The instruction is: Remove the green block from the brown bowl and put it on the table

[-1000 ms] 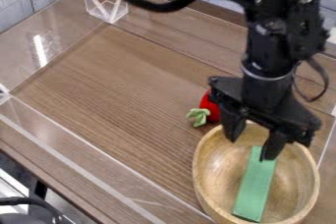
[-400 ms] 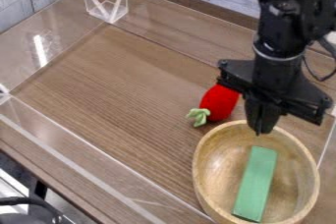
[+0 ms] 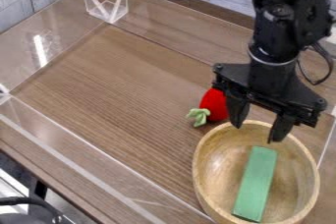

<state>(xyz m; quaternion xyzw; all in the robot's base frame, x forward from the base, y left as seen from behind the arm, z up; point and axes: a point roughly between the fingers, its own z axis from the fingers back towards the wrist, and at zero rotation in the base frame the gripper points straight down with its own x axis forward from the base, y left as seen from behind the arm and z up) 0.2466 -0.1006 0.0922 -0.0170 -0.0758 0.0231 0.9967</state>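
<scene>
The flat light-green rectangular block (image 3: 257,182) lies inside the wide tan wooden bowl (image 3: 210,174), ungrasped. Just above its far end hovers the black hand (image 3: 260,125), fingers spread apart, empty. Lifting and placing on the wood-grain bench (image 3: 118,81) remain undone.

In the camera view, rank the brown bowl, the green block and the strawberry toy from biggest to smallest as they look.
1. brown bowl
2. green block
3. strawberry toy, though the gripper hides part of it, so its full size is unsure.
</scene>
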